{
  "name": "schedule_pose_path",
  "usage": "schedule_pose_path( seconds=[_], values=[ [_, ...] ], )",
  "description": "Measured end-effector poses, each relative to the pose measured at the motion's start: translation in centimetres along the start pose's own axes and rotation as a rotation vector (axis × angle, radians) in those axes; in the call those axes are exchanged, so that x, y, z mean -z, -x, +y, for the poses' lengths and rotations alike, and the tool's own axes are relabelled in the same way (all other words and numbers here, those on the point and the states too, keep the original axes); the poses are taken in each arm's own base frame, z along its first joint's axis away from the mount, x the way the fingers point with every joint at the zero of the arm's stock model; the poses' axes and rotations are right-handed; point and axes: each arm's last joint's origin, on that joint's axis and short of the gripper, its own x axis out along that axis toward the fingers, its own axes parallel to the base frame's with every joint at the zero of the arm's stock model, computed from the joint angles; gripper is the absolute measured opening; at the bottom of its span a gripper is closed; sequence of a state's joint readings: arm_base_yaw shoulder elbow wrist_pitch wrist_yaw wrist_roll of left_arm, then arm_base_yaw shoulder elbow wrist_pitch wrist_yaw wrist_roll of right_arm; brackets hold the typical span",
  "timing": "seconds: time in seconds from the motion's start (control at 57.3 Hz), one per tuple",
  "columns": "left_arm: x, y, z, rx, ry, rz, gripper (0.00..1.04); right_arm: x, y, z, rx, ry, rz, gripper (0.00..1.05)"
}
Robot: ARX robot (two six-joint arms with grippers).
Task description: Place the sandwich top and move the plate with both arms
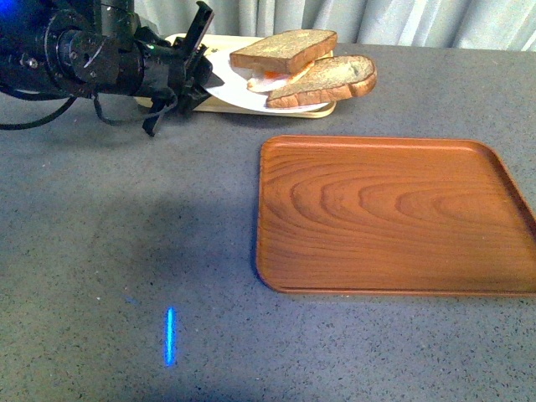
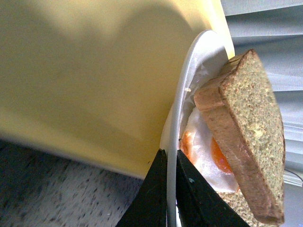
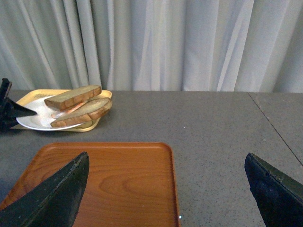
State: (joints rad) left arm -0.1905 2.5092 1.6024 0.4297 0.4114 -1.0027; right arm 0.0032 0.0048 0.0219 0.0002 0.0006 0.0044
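Closest to me on the grey surface [image 1: 100, 251]: a blue light streak [image 1: 170, 335], nothing else nearby. Next out, on my right side, the wood-grain tray [image 1: 394, 213] lies flat with nothing on it. My right end effector [image 3: 165, 158] is spread wide, gripping nothing; its wrist view shows that tray's near part between the two fingers, and the arm itself is out of the front view. Further back on my left, the yellow tray [image 1: 219, 40] carries the plate [image 1: 239, 96]. My left end effector [image 1: 205, 79] is clamped narrow on the plate's rim on my left side; in the wrist view both fingers [image 2: 156, 198] pinch the white edge, one on each face. Can't tell whether the plate is lifted off the yellow tray or resting on it. On the plate: rounded slice [image 1: 327, 81] at the bottom, fried egg [image 2: 208, 151] on it, and the sandwich top [image 1: 285, 50] on the egg, tilted and offset toward my left, so the stack isn't square. Behind it all, a pale curtain [image 3: 189, 42].
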Motion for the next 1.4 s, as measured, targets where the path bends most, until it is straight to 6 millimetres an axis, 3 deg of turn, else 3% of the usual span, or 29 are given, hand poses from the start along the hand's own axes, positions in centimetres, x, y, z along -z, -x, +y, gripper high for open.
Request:
schedule_pose_path(
  seconds=[0.105, 0.401, 0.576, 0.733, 0.872, 0.96, 0.995, 1.134, 1.204, 1.396],
  values=[
    [-0.5, -0.8, 0.0, -0.024, -0.008, -0.005, 0.05, 0.0, 0.0, 0.0, 0.000, 0.000, 0.000, 0.96],
    [-1.5, -0.2, 0.9, -0.052, -0.029, -0.011, 0.50, 0.0, 0.0, 0.0, 0.000, 0.000, 0.000, 0.96],
    [-2.4, 2.9, 1.6, -0.028, -0.037, -0.040, 0.76, 0.0, 0.0, 0.0, 0.000, 0.000, 0.000, 0.96],
    [-3.2, 7.4, 2.1, 0.023, -0.043, -0.096, 0.98, 0.0, 0.0, 0.0, 0.000, 0.000, 0.000, 0.96],
    [-2.6, 12.0, 1.6, 0.086, -0.083, -0.159, 0.95, 0.0, 0.0, 0.0, 0.000, 0.000, 0.000, 0.96],
    [-1.3, 15.3, 0.8, 0.016, -0.369, -0.510, 0.82, 0.0, 0.0, 0.0, -0.002, 0.000, 0.000, 0.96],
    [-0.2, 17.7, 0.6, -0.041, -0.493, -0.641, 0.75, 0.0, 0.0, 0.0, -0.001, 0.000, 0.000, 0.96],
    [4.3, 25.1, -0.2, -0.216, -0.840, -0.770, 0.52, 0.0, 0.0, 0.0, 0.001, 0.000, 0.000, 0.96],
    [6.2, 27.3, -0.1, -0.250, -0.916, -0.762, 0.39, 0.0, 0.0, 0.0, 0.000, 0.000, 0.000, 0.96],
    [8.5, 30.0, 0.1, -0.302, -0.971, -0.714, 0.07, 0.0, 0.0, 0.0, 0.000, 0.000, 0.000, 0.96]
  ],
)
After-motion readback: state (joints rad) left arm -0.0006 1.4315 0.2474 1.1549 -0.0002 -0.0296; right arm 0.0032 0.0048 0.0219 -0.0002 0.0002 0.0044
